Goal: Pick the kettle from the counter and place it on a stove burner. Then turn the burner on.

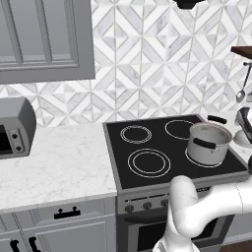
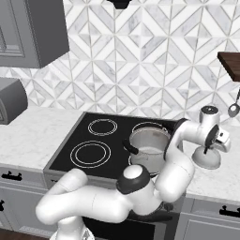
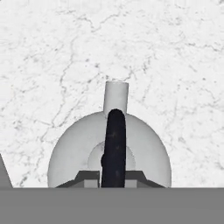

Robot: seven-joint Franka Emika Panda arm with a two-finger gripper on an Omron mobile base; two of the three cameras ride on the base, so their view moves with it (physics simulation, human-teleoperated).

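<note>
Gripper (image 3: 113, 177) pinches kettle's (image 3: 144, 148) black handle (image 3: 114, 140) from directly above. Kettle sits on worktop (image 3: 52, 57) right of stove (image 2: 70, 140), nr pot (image 2: 149, 146).

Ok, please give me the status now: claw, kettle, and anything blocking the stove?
Claw shut on thin black arched handle of small silvery-white dome kettle, kettle on white marble counter. Steel pot occupies one burner; front-left ringed burner free.

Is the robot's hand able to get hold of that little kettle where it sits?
Probably yes. The gripper is already down on the kettle on the counter, its tips shut on the black handle. Nothing stands in the way.
</note>
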